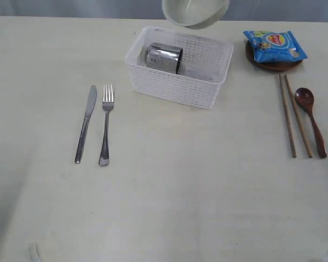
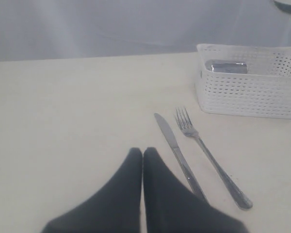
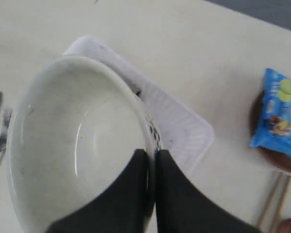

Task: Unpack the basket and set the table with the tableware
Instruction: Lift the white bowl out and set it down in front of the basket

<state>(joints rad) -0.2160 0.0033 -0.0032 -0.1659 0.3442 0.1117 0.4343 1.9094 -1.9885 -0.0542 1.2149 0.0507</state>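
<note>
Top centre, right fingers [image 3: 177,199] clamp the cream bowl [image 1: 197,13] over the basket [image 1: 175,90], open bench [image 1: 197,180] lying frame-lower. Meanwhile left fingers [image 2: 128,194] sit pressed together, empty.

Left gripper [image 2: 142,151]: fingers pressed together, tips touching. Right gripper [image 3: 151,154]: fingers pinched across bowl [image 3: 72,145] rim, one inside, one outside, held aloft.

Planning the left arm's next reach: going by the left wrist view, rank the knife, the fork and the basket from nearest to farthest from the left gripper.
From the left gripper:
1. The knife, lying just beside the gripper, on the fork's side away from the basket.
2. The fork, next to the knife, on the basket's side.
3. The basket, farthest, beyond both pieces.
</note>
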